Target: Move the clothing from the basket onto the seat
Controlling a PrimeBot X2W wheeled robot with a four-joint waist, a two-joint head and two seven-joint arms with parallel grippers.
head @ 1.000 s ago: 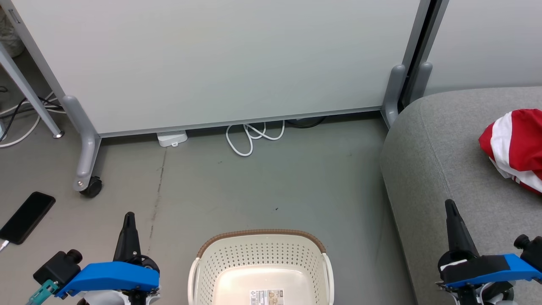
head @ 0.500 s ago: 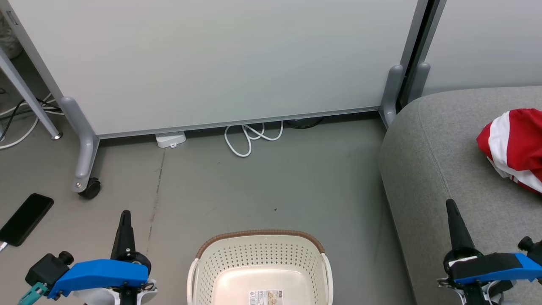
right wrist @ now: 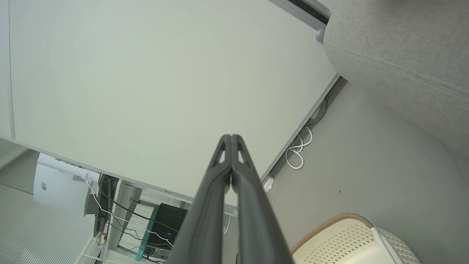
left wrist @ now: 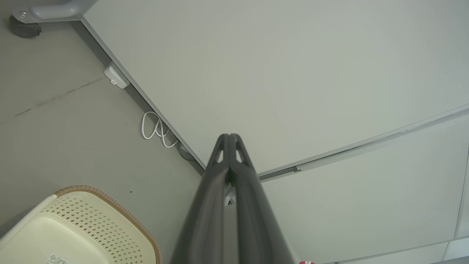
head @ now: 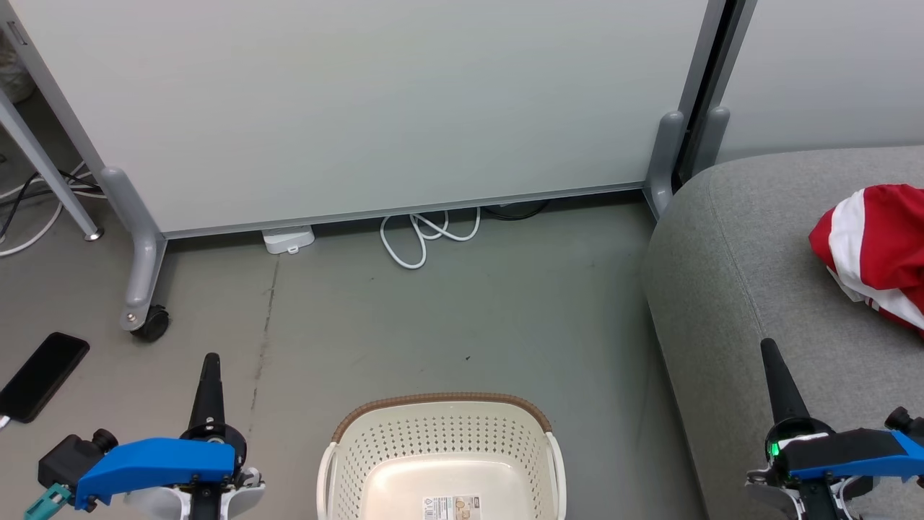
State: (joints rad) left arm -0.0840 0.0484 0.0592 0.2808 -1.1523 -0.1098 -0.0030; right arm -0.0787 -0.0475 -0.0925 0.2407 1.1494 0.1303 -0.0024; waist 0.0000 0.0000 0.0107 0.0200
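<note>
The cream basket [head: 346,433] with its brown rim stands on the floor at the bottom centre, holding no cloth, a label on its bottom; it also appears as the basket [left wrist: 95,227] and the basket [right wrist: 337,234] in the wrist views. Red clothing [head: 877,249] with white bands lies bunched on the grey seat [head: 729,274] at the right edge. My left gripper [head: 210,361] is shut, left of the basket, holding nothing. My right gripper [head: 767,348] is shut over the seat's front part, below the clothing. Both wrist views show fingers pressed together, the left gripper [left wrist: 229,136] and the right gripper [right wrist: 231,137].
A pale partition panel [head: 361,101] on wheeled grey feet [head: 141,289] stands behind. A white cable [head: 419,235] and a small white box [head: 289,238] lie at its base. A black phone [head: 40,375] lies on the floor at far left.
The left gripper has risen slightly in the head view, drifting left. The whole picture has shifted a little, so the camera moved. Basket and clothing stay put.
</note>
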